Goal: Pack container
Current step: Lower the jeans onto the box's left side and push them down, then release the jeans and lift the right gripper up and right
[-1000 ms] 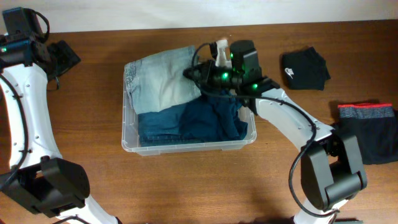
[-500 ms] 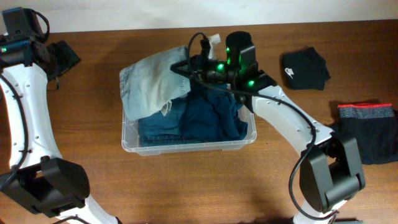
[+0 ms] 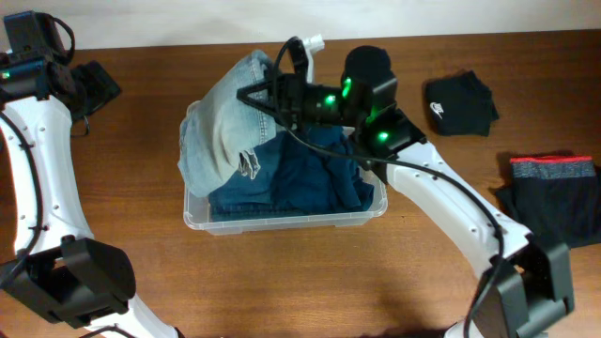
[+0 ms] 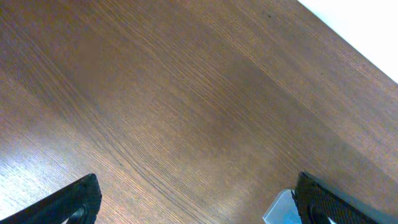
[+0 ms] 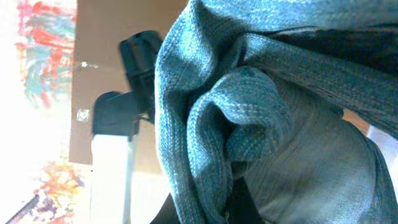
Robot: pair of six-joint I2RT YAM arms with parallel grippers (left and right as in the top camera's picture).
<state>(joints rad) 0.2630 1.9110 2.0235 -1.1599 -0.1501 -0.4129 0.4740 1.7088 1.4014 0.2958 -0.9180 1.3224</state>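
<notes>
The clear plastic container (image 3: 282, 222) sits mid-table with dark blue folded jeans (image 3: 310, 178) inside. My right gripper (image 3: 266, 94) is shut on light blue jeans (image 3: 221, 131), holding them lifted over the container's left half, with the cloth draping down over its left rim. In the right wrist view the denim (image 5: 261, 112) fills most of the frame and hides the jaws. My left gripper (image 3: 94, 84) is open and empty at the far left of the table; its view shows bare wood and a corner of the container (image 4: 280, 208).
A black folded garment (image 3: 460, 103) lies at the back right. A dark garment with a red-grey waistband (image 3: 554, 197) lies at the right edge. The left arm's white links run along the left side.
My right gripper has lifted the light blue jeans up and to the left out of the container's back left; the cloth now hangs over the left rim. The left arm has not moved.
</notes>
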